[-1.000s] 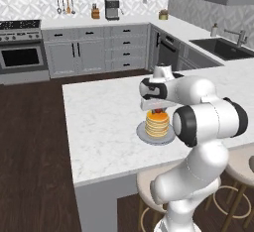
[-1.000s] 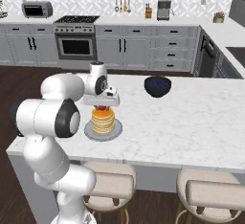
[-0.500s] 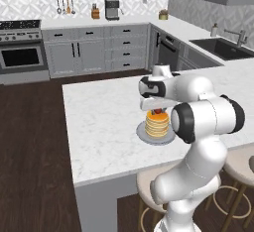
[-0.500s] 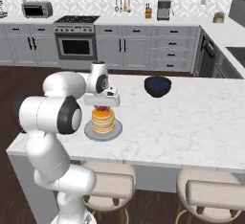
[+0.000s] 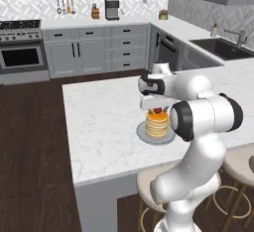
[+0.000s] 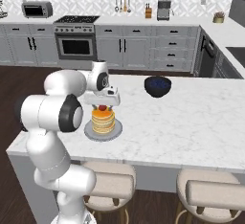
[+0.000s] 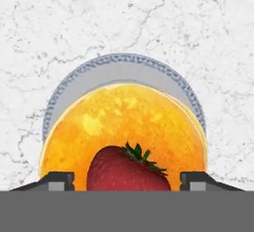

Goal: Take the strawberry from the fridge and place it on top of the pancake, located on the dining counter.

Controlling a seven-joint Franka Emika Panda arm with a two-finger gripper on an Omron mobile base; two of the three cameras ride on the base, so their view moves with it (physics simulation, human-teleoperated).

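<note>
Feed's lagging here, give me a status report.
Gripper open over the pancake. Strawberry between the fingertips, resting on or just above the stack. Blue bowl well aside, nothing in the way.

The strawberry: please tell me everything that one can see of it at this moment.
The strawberry is small, bright red and rounded, with a dotted skin and a green leafy cap that points to the right in the hand view. It lies on its side over the top of the golden pancake stack, which sits on a grey plate with a patterned rim. The gripper is directly above it, one dark fingertip on each side with a gap to the fruit, so the jaws look open and it seems released.
</note>
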